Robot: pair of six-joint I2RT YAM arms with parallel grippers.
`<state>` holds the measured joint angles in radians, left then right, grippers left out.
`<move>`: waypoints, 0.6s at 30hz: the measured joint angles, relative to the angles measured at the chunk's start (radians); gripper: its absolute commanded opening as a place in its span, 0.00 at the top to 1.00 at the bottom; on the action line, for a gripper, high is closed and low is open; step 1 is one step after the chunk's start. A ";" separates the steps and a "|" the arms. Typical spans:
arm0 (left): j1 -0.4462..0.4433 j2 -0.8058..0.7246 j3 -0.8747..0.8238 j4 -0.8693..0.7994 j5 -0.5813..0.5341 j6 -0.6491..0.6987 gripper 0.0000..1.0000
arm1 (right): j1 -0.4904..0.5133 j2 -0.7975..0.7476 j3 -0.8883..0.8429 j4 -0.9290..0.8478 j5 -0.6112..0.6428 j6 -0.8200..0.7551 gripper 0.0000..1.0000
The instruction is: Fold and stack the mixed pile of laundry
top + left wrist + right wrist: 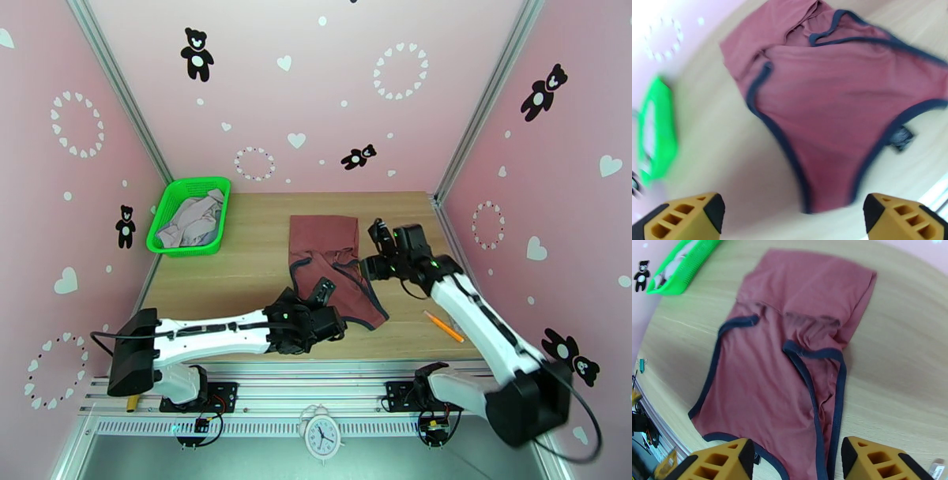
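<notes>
While scanning containers first, logging green mesh basket (183,250) at far-left corner of surface (237,284), with crumpled grey-lavender and pale pieces (189,221) bunched inside. Mid-surface, well apart from basket: brick-red tank top (320,233) with dark trim, lying flat, doubled over at far end, armhole trim toward near edge. Left tool (792,209) wide open over near edge of top, gripping nothing. Right tool (798,455) also open at right edge of top, gripping nothing. Both tools well clear of basket. Right of top: orange pencil (442,326) on bare wood, apart from cloth. White alarm clock (321,436) on rail at near edge. Small dark label (902,138) by trim, blurred, unreadable.
</notes>
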<state>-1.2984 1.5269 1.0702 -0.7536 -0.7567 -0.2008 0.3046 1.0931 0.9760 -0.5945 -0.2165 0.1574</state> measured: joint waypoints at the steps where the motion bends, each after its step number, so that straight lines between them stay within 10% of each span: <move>1: 0.000 -0.008 -0.042 0.024 0.006 0.068 0.02 | 0.000 -0.022 -0.003 0.001 0.005 -0.006 0.32; 18: 0.075 -0.035 -0.288 0.133 0.272 0.618 0.10 | -0.033 -0.018 -0.004 -0.002 0.041 -0.046 0.32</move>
<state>-1.2232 1.4921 0.7822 -0.6205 -0.4850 0.4171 0.2718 1.0756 0.9722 -0.5961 -0.1753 0.1116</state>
